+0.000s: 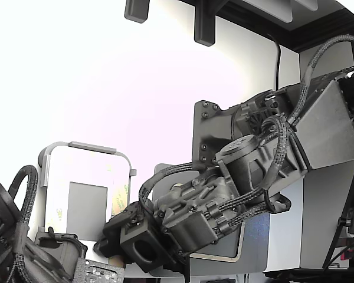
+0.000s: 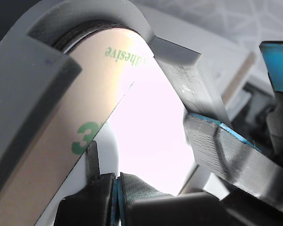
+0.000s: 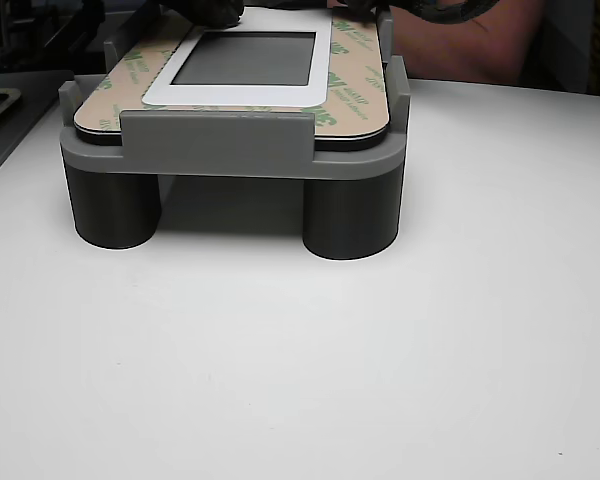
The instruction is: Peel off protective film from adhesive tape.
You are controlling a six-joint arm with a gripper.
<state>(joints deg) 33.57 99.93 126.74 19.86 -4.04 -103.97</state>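
Observation:
The protective film (image 3: 352, 88) is a tan ring with green marks, lying on top of a grey fixture (image 3: 215, 140) around a white plate with a dark grey rectangle. The adhesive tape is hidden under it. The wrist view shows one rounded corner of the film (image 2: 61, 141) up close. Its inner edge runs straight down to my gripper (image 2: 116, 194), whose dark, blue-padded jaws are pressed together there. In the exterior view my gripper (image 1: 115, 233) sits at the fixture's lower right corner, beside the film (image 1: 123, 190).
The fixture (image 1: 88, 147) stands on round legs on a white table (image 3: 300, 350). A second arm (image 1: 47, 253) fills the exterior view's lower left. Grey fingers with blue pads (image 2: 221, 150) stand close beside the fixture corner (image 2: 19, 84). Dark arm parts (image 3: 205, 10) crowd the fixture's far edge.

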